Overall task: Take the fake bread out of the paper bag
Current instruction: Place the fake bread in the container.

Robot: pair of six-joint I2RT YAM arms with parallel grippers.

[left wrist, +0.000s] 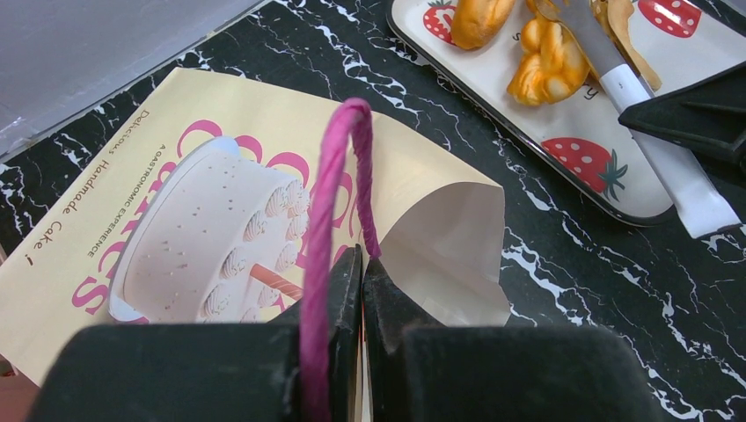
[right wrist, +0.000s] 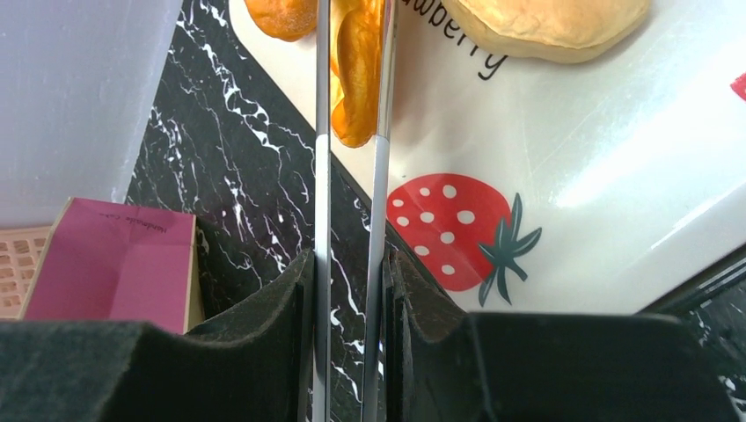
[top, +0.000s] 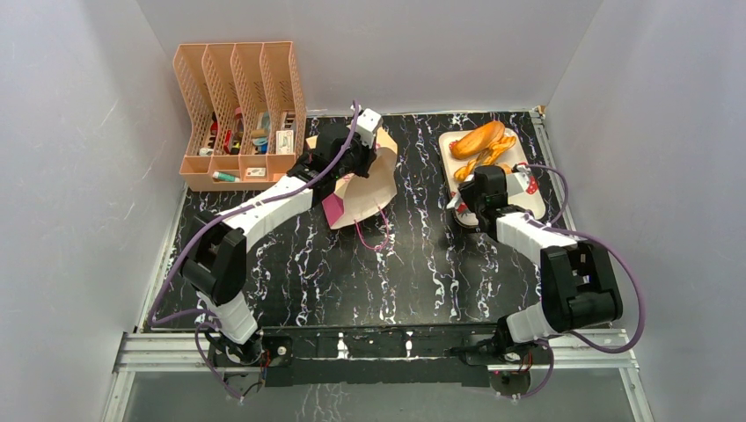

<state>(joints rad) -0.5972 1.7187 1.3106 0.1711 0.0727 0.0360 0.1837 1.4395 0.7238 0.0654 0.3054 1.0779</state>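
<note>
Steel tongs [right wrist: 321, 176] are clamped in the right hand [right wrist: 350, 290], which is closed onto the two blades. A twisted orange fake-bread piece [right wrist: 356, 79] is pinched between the blades over the white strawberry-print tray [right wrist: 598, 176], at approx. 2 o'clock on the worktop. The left hand [left wrist: 362, 272] is shut on the thin pink string handle [left wrist: 330, 193] of the tan-and-maroon paper bag [top: 365, 180]. The bag is held tilted at approx. 12 o'clock, mouth turned toward the tray side. A long golden loaf [top: 478, 139] and a pale round bun [right wrist: 545, 22] are already set on the tray. Whether anything is left inside the bag can't be told; only pale lining is seen at the mouth.

Risks, as judged:
- The pinched piece is held right at the tray's 9 o'clock rim, so if released w/o being carried further in, it could be lost onto the worktop.
- Smooth blades vs. a glossy piece: a slip is likely if the squeeze is eased early.
- The bag is held by string only, so the handle could be torn off or the light bag dragged by a pull, esp. w/ the second handle loop [top: 374, 236] left loose on the worktop.

Surface & room: a black marble-look worktop [top: 352, 281] w/ white veining, glossy, is enclosed by plain pale grey walls [top: 79, 176] on three sides. A peach plastic file rack [top: 237, 105] w/ small items is parked at 10 o'clock, well apart from both hands. An aluminium rail [top: 378, 347] is fitted along the 6 o'clock edge.
</note>
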